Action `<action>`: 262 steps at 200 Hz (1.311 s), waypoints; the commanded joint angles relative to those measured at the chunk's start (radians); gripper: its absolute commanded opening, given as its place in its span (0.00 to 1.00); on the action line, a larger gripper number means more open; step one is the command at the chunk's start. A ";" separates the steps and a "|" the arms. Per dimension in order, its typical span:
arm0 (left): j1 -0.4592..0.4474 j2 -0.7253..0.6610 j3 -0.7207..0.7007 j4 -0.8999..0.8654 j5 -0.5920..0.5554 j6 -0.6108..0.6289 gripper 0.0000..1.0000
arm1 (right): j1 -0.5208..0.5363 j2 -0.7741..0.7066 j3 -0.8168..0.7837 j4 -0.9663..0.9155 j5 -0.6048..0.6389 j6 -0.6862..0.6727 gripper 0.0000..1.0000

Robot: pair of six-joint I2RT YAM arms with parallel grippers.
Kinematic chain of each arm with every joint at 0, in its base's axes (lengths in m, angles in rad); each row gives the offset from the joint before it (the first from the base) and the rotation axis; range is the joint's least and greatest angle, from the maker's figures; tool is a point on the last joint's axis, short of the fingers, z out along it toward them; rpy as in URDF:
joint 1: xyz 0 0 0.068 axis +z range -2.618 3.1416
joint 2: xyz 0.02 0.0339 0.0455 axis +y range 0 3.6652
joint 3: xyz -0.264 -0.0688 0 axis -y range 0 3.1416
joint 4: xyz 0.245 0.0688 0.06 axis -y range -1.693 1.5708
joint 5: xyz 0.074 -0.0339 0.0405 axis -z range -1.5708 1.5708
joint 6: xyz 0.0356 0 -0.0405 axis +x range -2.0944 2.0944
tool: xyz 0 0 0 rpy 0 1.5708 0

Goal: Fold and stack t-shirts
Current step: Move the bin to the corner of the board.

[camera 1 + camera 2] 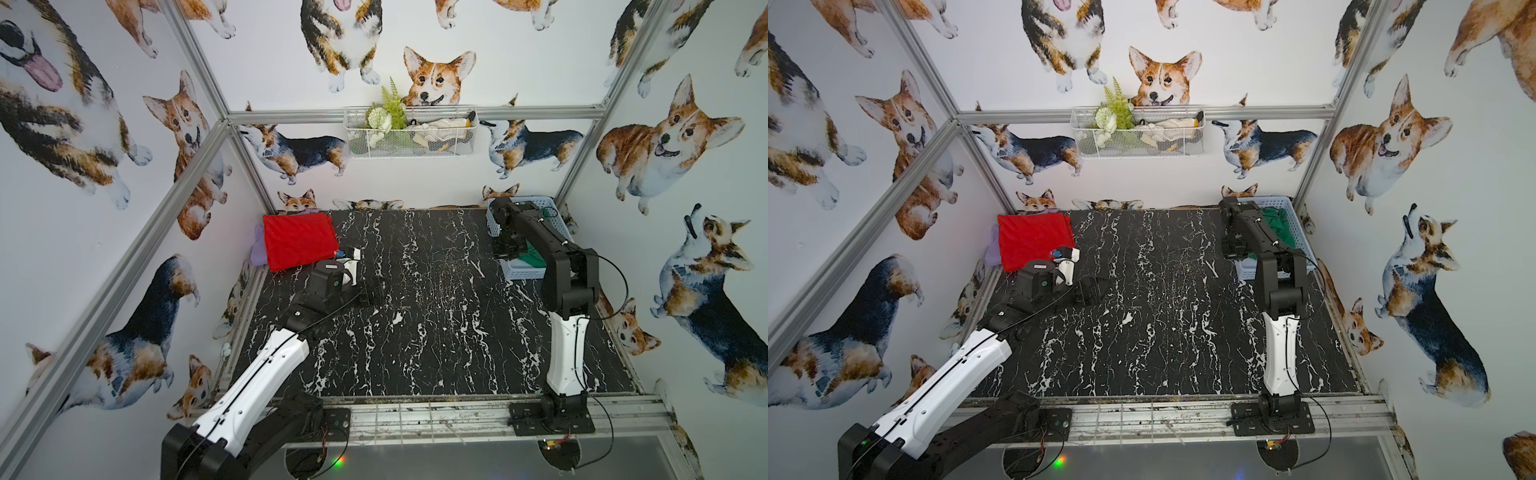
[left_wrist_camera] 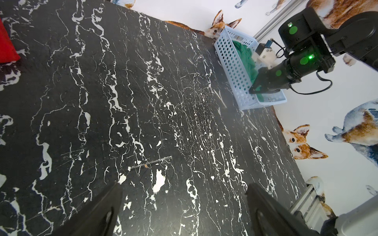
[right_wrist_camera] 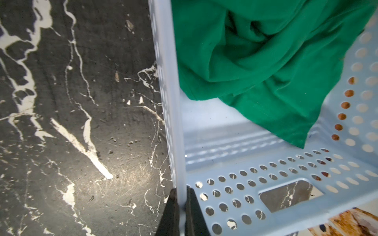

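My right gripper (image 3: pixel 181 191) is clenched on the side wall of the pale blue basket (image 3: pixel 266 173), one jaw outside against the table and one inside, with the thin plastic rim pinched between them. The green t-shirt (image 3: pixel 255 61) lies crumpled in the basket, on the inner side of that wall and a little way ahead of the jaws, not touching them. My left gripper (image 2: pixel 184 188) is released, its fingers (image 2: pixel 102 208) spread wide and hanging well above bare black marble table (image 2: pixel 122 102), gripping nothing. The red t-shirt (image 1: pixel 299 241) lies folded flat behind that gripper, close beside its wrist, well apart from the basket. In both top views a lilac cloth (image 1: pixel 257 249) peeks out from under the red one's left edge.
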 commanded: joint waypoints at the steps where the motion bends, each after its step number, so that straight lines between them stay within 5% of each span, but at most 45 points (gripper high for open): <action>1: -0.001 0.017 -0.016 0.053 0.003 -0.026 1.00 | -0.019 0.060 0.019 -0.022 0.077 -0.016 0.00; 129: -0.003 0.067 0.059 -0.002 -0.016 -0.024 1.00 | -0.081 0.146 0.212 -0.062 0.105 -0.052 0.00; 177: -0.033 0.199 0.283 -0.210 -0.259 -0.021 1.00 | -0.081 0.147 0.226 -0.069 0.069 -0.036 0.00; 190: -0.050 0.247 0.339 -0.284 -0.352 -0.029 1.00 | -0.081 0.128 0.220 -0.064 0.058 -0.026 0.33; 194: -0.057 0.261 0.358 -0.301 -0.376 -0.030 1.00 | -0.080 0.121 0.217 -0.062 0.053 -0.025 0.56; 197: -0.061 0.270 0.368 -0.309 -0.396 -0.030 1.00 | -0.080 0.116 0.215 -0.061 0.047 -0.023 0.87; 200: -0.064 0.280 0.381 -0.324 -0.413 -0.032 1.00 | -0.081 0.111 0.215 -0.059 0.041 -0.022 0.99; 262: -0.135 0.468 0.546 -0.500 -0.637 -0.030 1.00 | -0.069 0.015 0.136 -0.034 0.042 -0.003 1.00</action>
